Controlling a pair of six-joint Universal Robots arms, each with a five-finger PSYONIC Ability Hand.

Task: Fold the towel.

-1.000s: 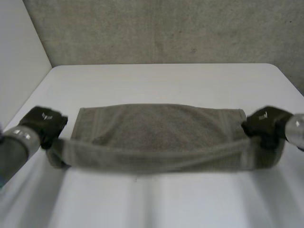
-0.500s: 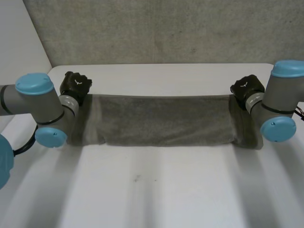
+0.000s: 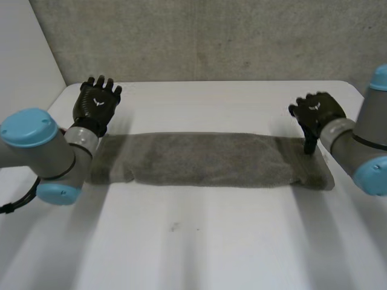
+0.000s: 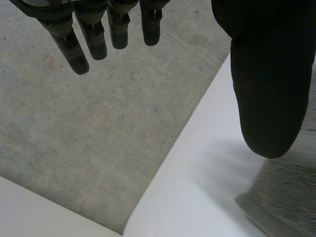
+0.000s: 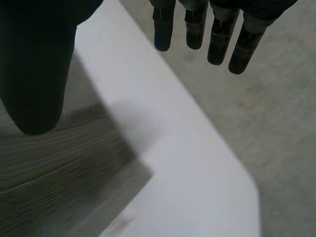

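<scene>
One fold appears done; towel [image 3: 205, 160] lies flat on bench [image 3: 211, 241]. Left robot hand [image 3: 97, 104] and right robot hand [image 3: 314, 112] hover over its ends, both spread and empty. Next: grasp one end for the crosswise fold.

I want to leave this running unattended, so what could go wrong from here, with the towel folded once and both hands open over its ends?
One: the right hand has its thumb hanging low over the far right corner of the towel, so moving off sideways might snag and drag the cloth.
Two: at the towel's left end, near the left hand, the layers look offset, with a paler strip sticking out. A second fold would likely carry that misalignment along.
</scene>
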